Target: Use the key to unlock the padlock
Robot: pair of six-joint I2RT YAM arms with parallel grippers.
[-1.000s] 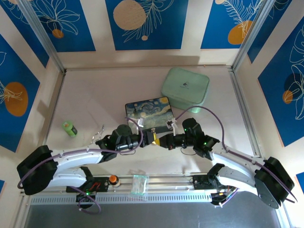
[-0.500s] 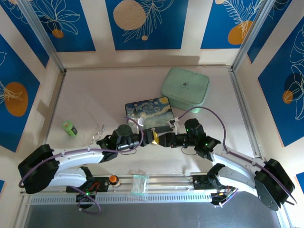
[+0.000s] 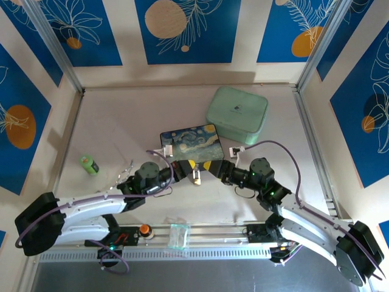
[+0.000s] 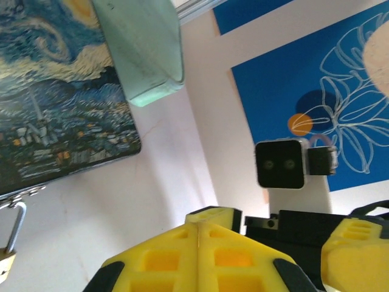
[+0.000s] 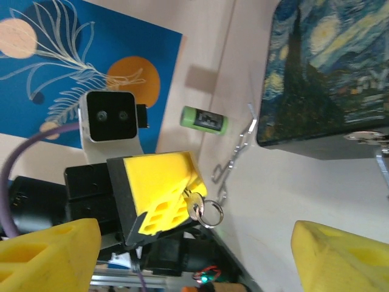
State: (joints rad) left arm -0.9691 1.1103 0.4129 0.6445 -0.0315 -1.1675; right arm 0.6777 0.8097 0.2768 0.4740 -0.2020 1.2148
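The right gripper (image 5: pixel 194 240) is spreading wide and backing off empty, leaving the left gripper (image 4: pixel 199 243) clamping the key (image 5: pixel 194 202) alone, near the padlock (image 4: pixel 6 261) hanging off the painted box (image 4: pixel 55 109); the handover seems done.

Seemingly a robotics lab's test cell: a pale table (image 3: pixel 115 128) fenced by aluminium posts (image 3: pixel 53 48) and blue printed panels (image 3: pixel 182 30), left arm (image 3: pixel 85 210) and right arm (image 3: pixel 307 219) bolted to a rail (image 3: pixel 213 237), a camera (image 4: pixel 279 164) on the wrist.
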